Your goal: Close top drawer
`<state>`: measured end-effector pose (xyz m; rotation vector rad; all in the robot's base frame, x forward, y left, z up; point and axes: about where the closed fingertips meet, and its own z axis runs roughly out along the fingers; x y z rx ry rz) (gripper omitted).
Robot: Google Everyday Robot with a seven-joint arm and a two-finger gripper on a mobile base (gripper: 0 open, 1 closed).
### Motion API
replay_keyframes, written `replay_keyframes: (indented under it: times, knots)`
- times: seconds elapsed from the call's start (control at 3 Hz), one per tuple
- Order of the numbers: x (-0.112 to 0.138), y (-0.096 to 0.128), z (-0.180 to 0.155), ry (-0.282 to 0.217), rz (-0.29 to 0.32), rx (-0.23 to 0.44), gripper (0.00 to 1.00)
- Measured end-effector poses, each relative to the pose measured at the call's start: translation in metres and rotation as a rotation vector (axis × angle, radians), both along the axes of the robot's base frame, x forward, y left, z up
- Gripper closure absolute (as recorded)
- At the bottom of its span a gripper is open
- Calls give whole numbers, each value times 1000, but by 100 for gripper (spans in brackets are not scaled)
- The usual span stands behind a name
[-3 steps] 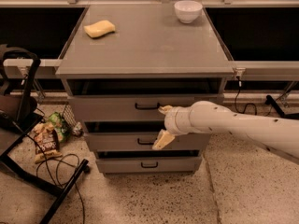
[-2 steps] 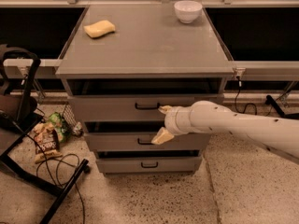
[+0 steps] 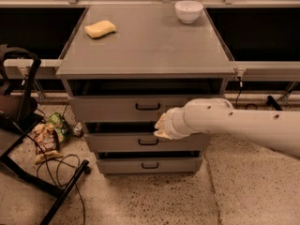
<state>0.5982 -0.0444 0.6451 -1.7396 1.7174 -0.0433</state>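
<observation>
Top drawer (image 3: pixel 112 109) sits slightly proud beneath the bench (image 3: pixel 145 46) top, claw (image 3: pixel 161 125) just right of and below its handle (image 3: pixel 147 106), partly open and closing, holding nothing; advise pressing squarely on the front panel near centre, straight inward, to avoid racking.

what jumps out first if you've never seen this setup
A big white robot arm reaches in from the right, its gripper in front of the grey cabinet at the lower edge of the top drawer, which looks slightly pulled out. On the cabinet's top, a yellow sponge lies back left and a white bowl sits back right.
</observation>
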Motion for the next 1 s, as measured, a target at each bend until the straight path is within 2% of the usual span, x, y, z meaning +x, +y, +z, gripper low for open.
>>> replay_keyframes:
  times: [0.33,0.67,1.0]
  knots:
    - [-13,-28,62,-31,-5,-128,89]
    - [-41,-92,118,-19,-118,-226,100]
    - [-82,-167,149,-9,-332,-263,100]
